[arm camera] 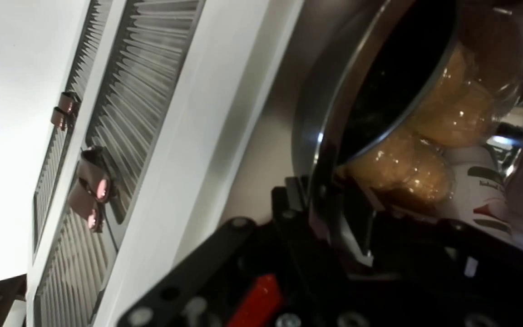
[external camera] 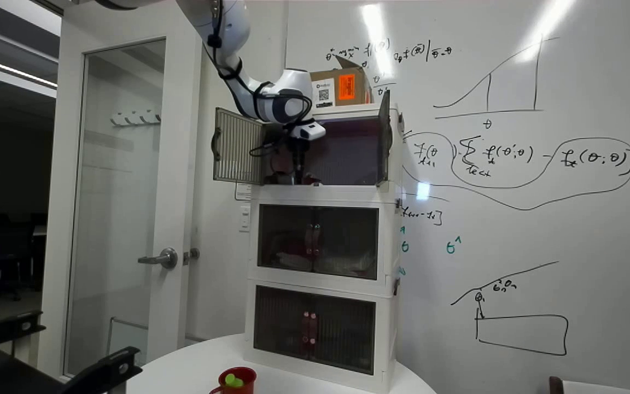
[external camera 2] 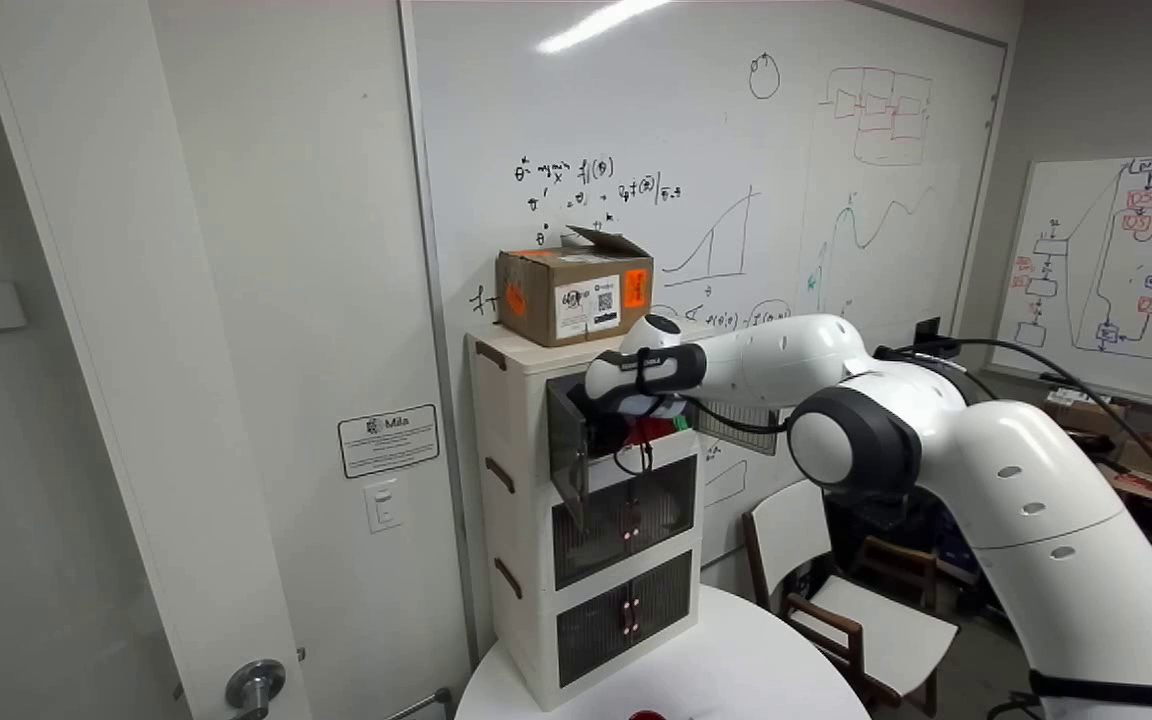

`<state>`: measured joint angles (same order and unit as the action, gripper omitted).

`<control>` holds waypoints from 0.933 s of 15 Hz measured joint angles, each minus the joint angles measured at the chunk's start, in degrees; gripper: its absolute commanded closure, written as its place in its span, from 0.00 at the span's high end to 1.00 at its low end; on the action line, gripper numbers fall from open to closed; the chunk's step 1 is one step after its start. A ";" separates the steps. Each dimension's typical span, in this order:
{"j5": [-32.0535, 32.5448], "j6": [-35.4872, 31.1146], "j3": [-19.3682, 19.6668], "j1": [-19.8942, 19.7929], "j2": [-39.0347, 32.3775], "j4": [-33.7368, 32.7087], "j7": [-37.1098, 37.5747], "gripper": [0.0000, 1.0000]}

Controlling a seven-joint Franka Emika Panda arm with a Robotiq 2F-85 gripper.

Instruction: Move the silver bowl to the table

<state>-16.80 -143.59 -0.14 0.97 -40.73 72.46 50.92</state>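
silver bowl [arm camera: 318,122], a smooth curve of polished metal with a glint along its rim, sits in the top compartment [external camera: 348,153] of a white cabinet [external camera: 323,194] with ribbed, smoky doors [external camera: 238,148]. the gripper [arm camera: 325,206] straddles the rim, its fingers [arm camera: 282,202] on either side; whether it is pinching cannot be told. beyond the rim, clear plastic [arm camera: 497,54] glistens over rounded amber shapes [arm camera: 452,116]. below: a smooth, round white table [external camera: 194,361].
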 measured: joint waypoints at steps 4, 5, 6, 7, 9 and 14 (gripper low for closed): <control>-0.83 1.94 -0.63 0.00 -0.03 0.79 0.00 0.01; -0.99 1.94 -0.64 -0.01 -0.02 0.80 0.00 0.01; -1.13 1.94 -0.64 -0.03 -0.01 0.82 0.00 0.01; -1.21 1.91 -0.64 -0.04 0.02 0.86 0.00 0.01; -1.30 1.75 -0.62 -0.07 0.16 1.06 0.00 0.01; -1.64 -1.07 0.11 -0.13 2.56 4.12 0.62 0.01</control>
<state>-18.44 -144.66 -0.03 0.84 -38.16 76.58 51.53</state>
